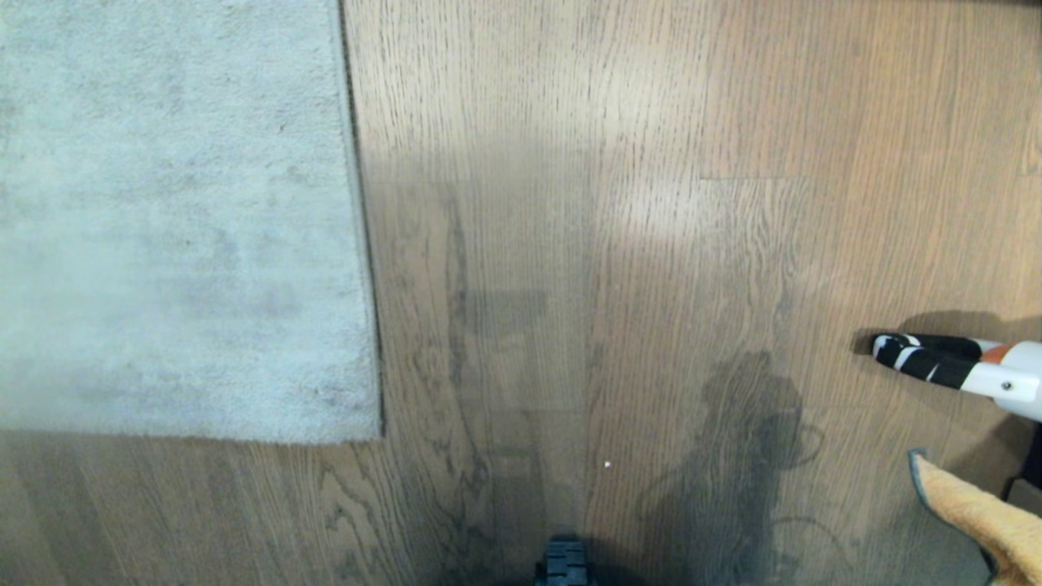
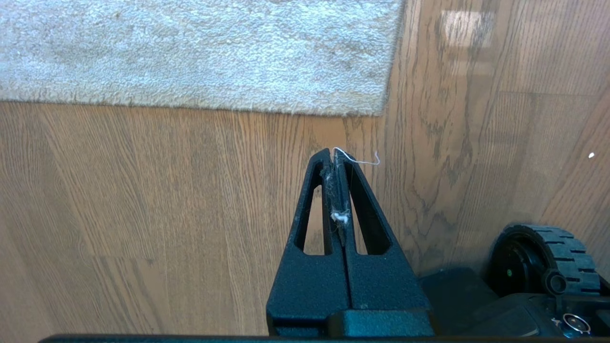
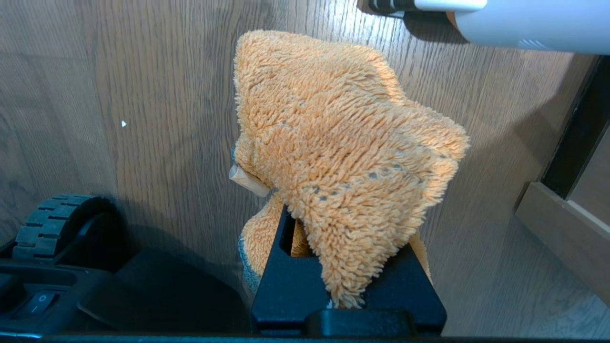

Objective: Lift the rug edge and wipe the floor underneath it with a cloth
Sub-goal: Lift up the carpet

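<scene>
Grey short-pile rug (image 1: pixel 179 220) lies flat on the floor (image 1: pixel 619 244) at far left; thin and limp, best pinched at its near right corner. Left gripper (image 2: pixel 337 157) is closed, empty. Right gripper (image 3: pixel 333 267) clamps the soft, light cloth (image 3: pixel 343 147).

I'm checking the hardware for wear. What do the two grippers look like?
Both are matte black. The left gripper has two long tapering fingers with slot cut-outs, and lint and a white thread cling to its tips. On the right gripper only the blocky black base and the lower part of a slotted finger show.
</scene>
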